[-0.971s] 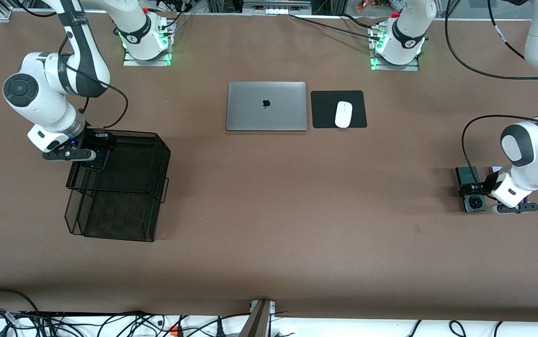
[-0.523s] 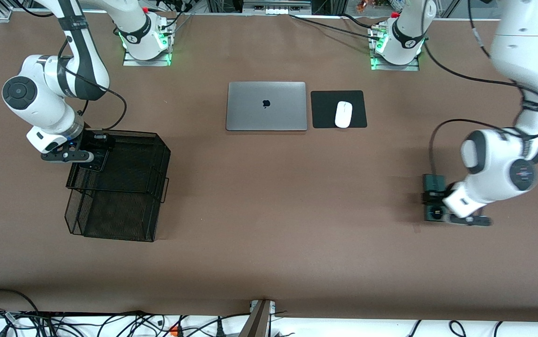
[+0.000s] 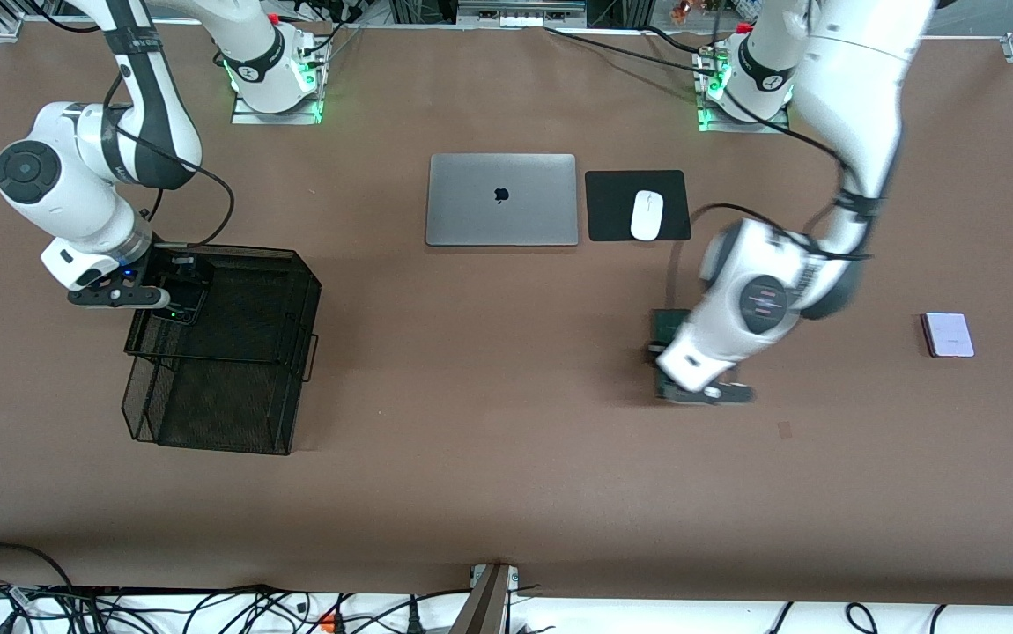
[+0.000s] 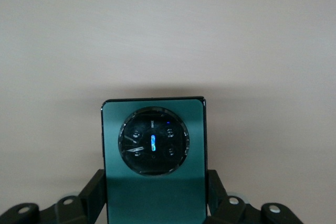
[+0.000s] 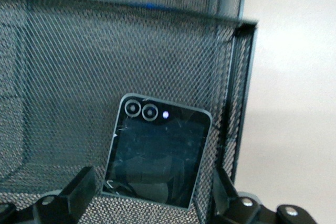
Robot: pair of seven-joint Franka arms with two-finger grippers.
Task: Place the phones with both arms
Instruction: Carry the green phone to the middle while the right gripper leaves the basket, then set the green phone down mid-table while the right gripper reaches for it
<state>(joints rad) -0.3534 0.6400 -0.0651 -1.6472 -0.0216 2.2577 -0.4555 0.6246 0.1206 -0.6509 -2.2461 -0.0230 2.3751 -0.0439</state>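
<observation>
My right gripper (image 3: 170, 292) is at the upper tier of the black mesh tray (image 3: 295, 264). The black phone (image 3: 187, 301) lies on the mesh between its open fingers. In the right wrist view the black phone (image 5: 156, 156) shows a strip of mesh on each side, between it and the gripper (image 5: 151, 178). My left gripper (image 3: 663, 357) is shut on the dark green phone (image 3: 670, 324) and holds it over the bare middle of the table. In the left wrist view the gripper (image 4: 155, 181) clamps the long edges of the phone (image 4: 153, 140). The pale lilac phone (image 3: 948, 335) lies on the table toward the left arm's end.
A closed grey laptop (image 3: 501, 200) and a white mouse (image 3: 646, 215) on a black pad (image 3: 612, 207) lie near the bases. The tray's lower tier (image 3: 207, 414) juts out toward the front camera. Brown tabletop lies between the tray and the left gripper.
My left arm has swept the green phone from beside the lilac phone toward the table's middle, uncovering the lilac phone. My right gripper has opened wider at the tray; the black phone has stayed.
</observation>
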